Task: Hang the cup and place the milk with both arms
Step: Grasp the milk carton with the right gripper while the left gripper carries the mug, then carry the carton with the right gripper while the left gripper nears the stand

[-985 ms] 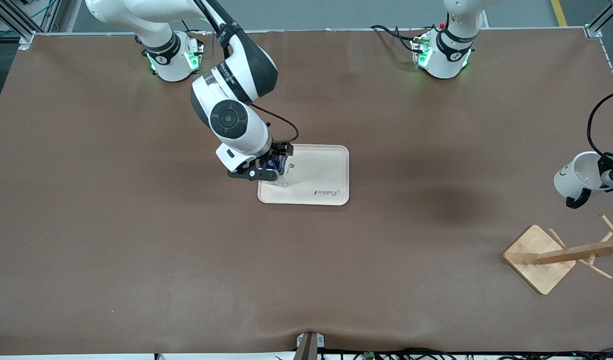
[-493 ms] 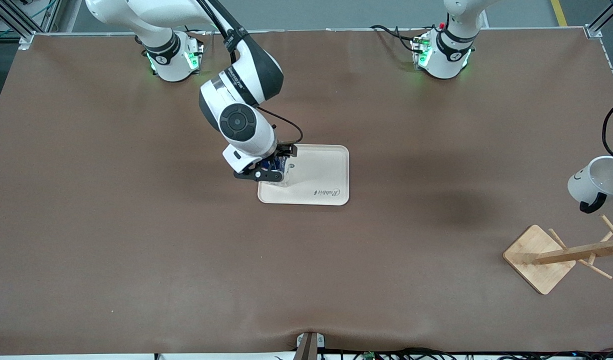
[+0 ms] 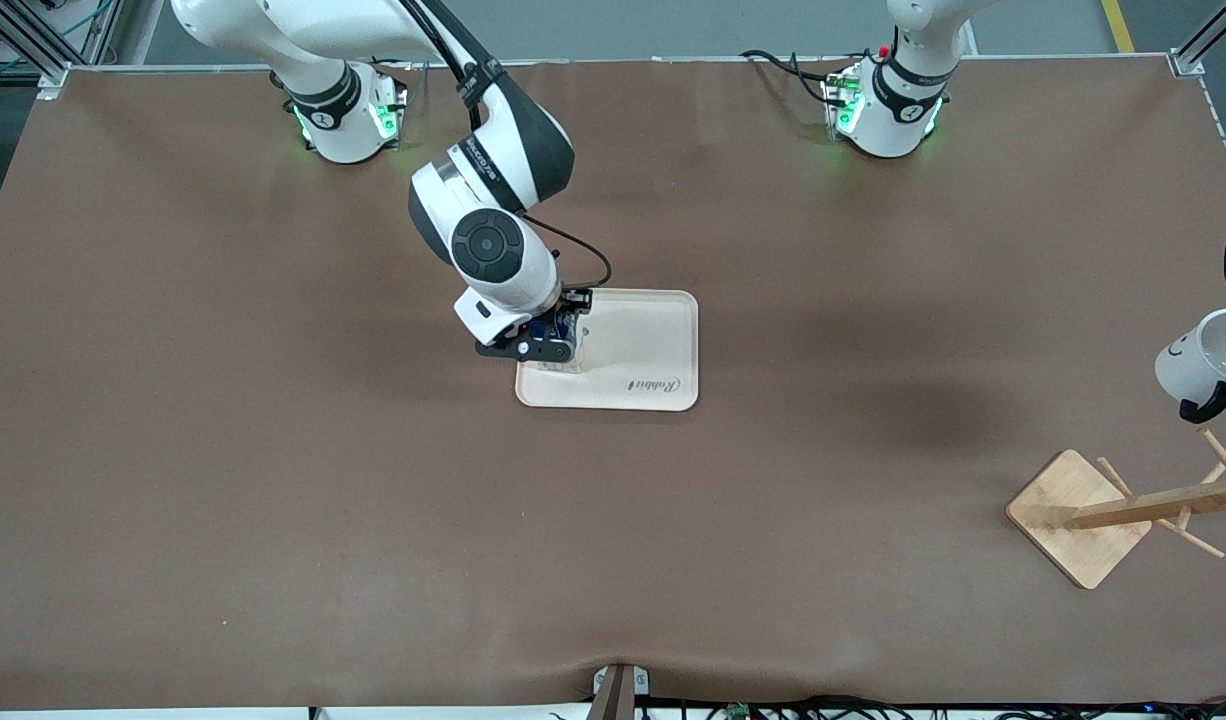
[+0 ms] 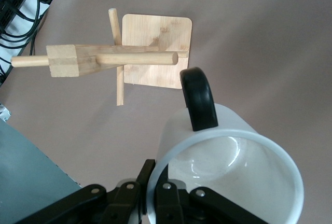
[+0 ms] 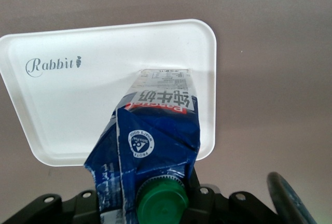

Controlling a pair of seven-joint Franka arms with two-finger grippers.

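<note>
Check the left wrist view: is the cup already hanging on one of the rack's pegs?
No: the cup is held in the left gripper in the air, its black handle apart from the wooden rack and its pegs.

the milk [image 5: 155, 130] stands on the tray [image 3: 653, 340]; the cup [image 3: 1198, 362] is held in the left gripper beside the rack [image 3: 1083, 515].
</note>
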